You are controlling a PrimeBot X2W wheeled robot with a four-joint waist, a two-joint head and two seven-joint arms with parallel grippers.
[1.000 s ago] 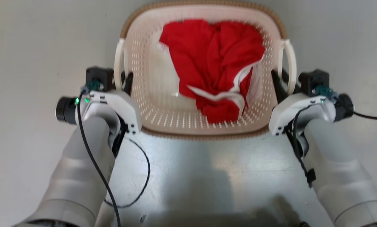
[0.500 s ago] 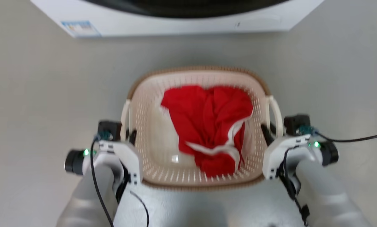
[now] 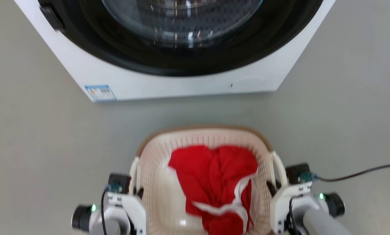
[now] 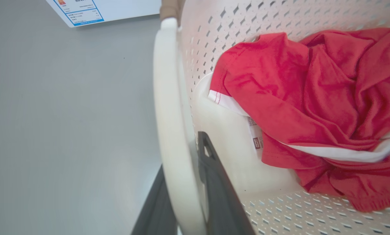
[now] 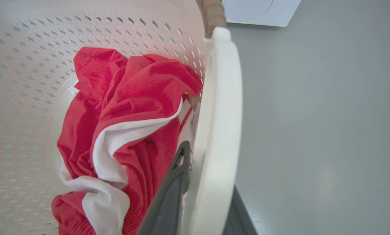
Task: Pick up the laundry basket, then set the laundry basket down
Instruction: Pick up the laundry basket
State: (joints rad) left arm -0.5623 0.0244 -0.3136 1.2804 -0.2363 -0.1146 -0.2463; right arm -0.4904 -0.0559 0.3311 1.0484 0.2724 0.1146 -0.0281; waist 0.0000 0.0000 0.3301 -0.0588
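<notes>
At 6 o'clock in head view: laundry basket (image 3: 203, 128), red garment (image 3: 214, 176) inside; washing machine (image 3: 181, 81) at 12. 9 o'clock loop handle (image 4: 168, 98) clenched by left gripper (image 4: 183, 169), 3 o'clock loop handle (image 5: 221, 114) by right gripper (image 5: 211, 176). Pick-up judged done, floor contact not discernible; set-down left.
</notes>
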